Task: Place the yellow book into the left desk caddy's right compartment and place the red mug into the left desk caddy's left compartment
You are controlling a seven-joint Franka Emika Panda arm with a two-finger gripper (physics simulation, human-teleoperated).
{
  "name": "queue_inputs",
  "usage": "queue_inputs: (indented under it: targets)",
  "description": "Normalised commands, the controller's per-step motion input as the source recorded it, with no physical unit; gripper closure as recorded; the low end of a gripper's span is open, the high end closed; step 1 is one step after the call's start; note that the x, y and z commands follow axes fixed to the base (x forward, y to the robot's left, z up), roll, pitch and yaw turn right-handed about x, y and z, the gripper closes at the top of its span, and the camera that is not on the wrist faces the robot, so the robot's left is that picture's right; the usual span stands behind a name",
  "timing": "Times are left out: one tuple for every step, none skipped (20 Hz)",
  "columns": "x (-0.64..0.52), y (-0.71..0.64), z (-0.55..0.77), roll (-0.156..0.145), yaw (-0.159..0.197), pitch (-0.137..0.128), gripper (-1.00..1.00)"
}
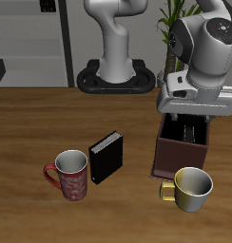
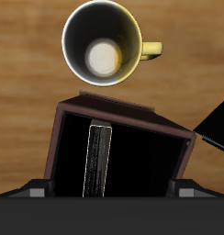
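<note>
Wrist view shows the yellow book (image 2: pixel 97 161) standing inside the caddy (image 2: pixel 72 115) beneath my pincer (image 1: pixel 187 127), its spread unclear, while the red mug (image 1: pixel 70 175) waits on the table (image 1: pixel 32 123).

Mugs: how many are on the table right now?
2: the red mug near the table's front edge beside the black book, and the gold mug in front of the desk caddy.
</note>
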Motion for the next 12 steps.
queue_inputs:
  targets:
    - [-0.14,-0.34,0.46,0.01,-0.033,-0.078,-1.0]
    - [-0.09,-0.31,0.49,0.021,0.043,-0.101,-1.0]
    - [-0.1,-0.48,0.49,-0.038,0.001,-0.078,-1.0]
    - [-0.12,-0.4,0.51,0.002,-0.028,-0.091,-1.0]
    - [-0.11,-0.29,0.41,0.01,0.066,-0.084,-1.0]
    - [0.0,0.0,0.0,0.0,0.0,0.0,-1.0]
    - [-0.13,-1.09,1.13,-0.087,0.047,-0.283,-1.0]
    - [-0.04,-0.39,0.33,-0.027,0.063,-0.077,-1.0]
    - [-0.03,-0.66,0.58,-0.078,-0.011,-0.102,-1.0]
    - [-0.04,-0.49,0.45,0.002,0.009,-0.103,-1.0]
    - [-0.01,-1.11,0.87,-0.133,-0.04,-0.207,-1.0]
    - [-0.01,-0.59,0.39,-0.088,0.037,-0.121,-1.0]
